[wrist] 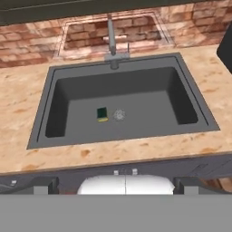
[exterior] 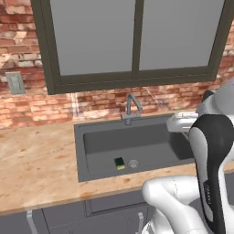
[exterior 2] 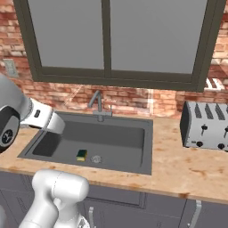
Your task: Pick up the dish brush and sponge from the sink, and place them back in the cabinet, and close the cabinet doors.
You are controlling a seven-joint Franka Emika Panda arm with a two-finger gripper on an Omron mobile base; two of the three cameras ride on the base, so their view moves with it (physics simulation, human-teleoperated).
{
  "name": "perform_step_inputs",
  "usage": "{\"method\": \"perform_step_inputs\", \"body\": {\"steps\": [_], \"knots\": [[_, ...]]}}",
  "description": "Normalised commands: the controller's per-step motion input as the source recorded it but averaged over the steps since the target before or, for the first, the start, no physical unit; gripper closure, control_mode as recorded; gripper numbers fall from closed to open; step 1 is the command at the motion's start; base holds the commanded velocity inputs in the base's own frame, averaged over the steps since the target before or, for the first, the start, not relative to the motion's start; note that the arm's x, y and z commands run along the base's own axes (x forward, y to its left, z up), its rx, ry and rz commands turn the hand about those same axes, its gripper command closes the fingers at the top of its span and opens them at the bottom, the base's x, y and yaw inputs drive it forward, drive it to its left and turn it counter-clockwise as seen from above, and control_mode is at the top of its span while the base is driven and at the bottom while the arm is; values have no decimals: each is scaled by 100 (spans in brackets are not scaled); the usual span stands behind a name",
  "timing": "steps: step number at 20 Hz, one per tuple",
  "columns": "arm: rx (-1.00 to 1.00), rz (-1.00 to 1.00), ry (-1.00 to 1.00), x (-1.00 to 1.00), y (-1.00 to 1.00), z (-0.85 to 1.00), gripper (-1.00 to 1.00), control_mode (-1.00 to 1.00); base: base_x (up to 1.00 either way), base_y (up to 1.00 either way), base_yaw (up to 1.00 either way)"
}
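Beige speckled tabletop (exterior 2: 178, 171) around a dark grey sink (exterior 2: 147, 147); sponge (exterior 2: 81, 155) flat on the basin floor just beside the drain (exterior 2: 96, 159); toaster (exterior 2: 205, 125) standing at the right.

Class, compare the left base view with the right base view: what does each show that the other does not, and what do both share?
Both base views: a wall outlet on the brick at far left. Right base view alone: a silver toaster on the counter right of the sink. Both share the sink, its faucet, the sponge lying beside the drain, the brick wall and the cabinet above.
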Motion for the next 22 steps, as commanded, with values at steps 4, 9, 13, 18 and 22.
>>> {"method": "perform_step_inputs", "body": {"steps": [4, 9, 13, 18, 22], "knots": [[0, 6, 9, 46, 44, 0, -100, -100, 0, 0, 0], [1, 6, 24, 31, 55, -2, -100, -100, 0, 0, 0], [2, 8, 20, 30, 30, -19, -100, -100, 0, 0, 0], [0, 11, 6, 32, 8, -42, -100, -100, 0, 0, 0], [0, 9, 0, 39, 0, -53, -100, -100, 0, 0, 0]]}}
